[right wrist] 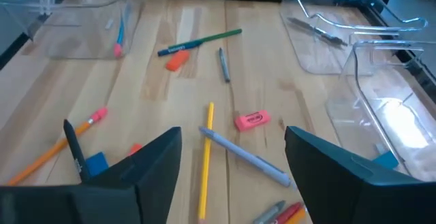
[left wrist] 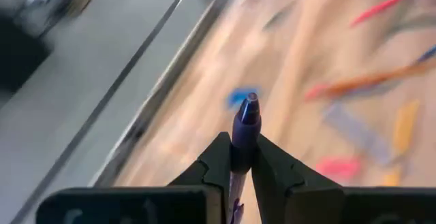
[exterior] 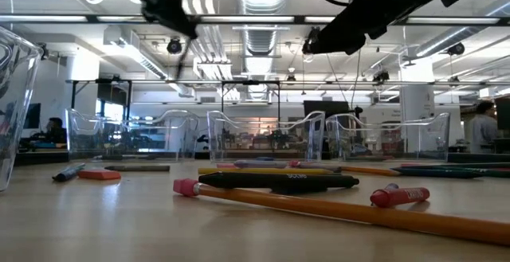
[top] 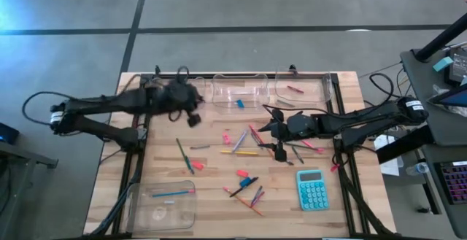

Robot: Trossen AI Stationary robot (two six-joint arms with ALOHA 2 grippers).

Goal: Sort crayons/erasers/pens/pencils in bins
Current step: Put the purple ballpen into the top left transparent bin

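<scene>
My left gripper (top: 195, 117) hangs over the table's far left, next to the far row of clear bins, shut on a dark purple pen (left wrist: 246, 115). My right gripper (top: 271, 133) stands open above the loose pile in the table's middle, with nothing between its fingers (right wrist: 231, 142). Under it lie a grey pen (right wrist: 245, 156), a yellow pencil (right wrist: 206, 159) and a pink eraser (right wrist: 252, 120). The middle far bin (top: 237, 94) holds a blue eraser (top: 239, 104). The right far bin (top: 300, 88) holds a red crayon (top: 294, 89). The near-left bin (top: 164, 202) holds a blue pencil (top: 171, 193). My left gripper pinches the pen's barrel just behind its tip (left wrist: 240, 157) between its two fingers. The pen lies along the fingers, and its tip (left wrist: 251, 99) sticks out past the fingertips. The fingers slant down from the table's left. The pen is lifted clear of the table.
A teal calculator (top: 312, 189) lies at the near right. More sticks and erasers are scattered over the middle: a green pencil (right wrist: 201, 43), an orange pencil (right wrist: 58, 146), a blue eraser (right wrist: 95, 163). Black frame rails run along the table's sides.
</scene>
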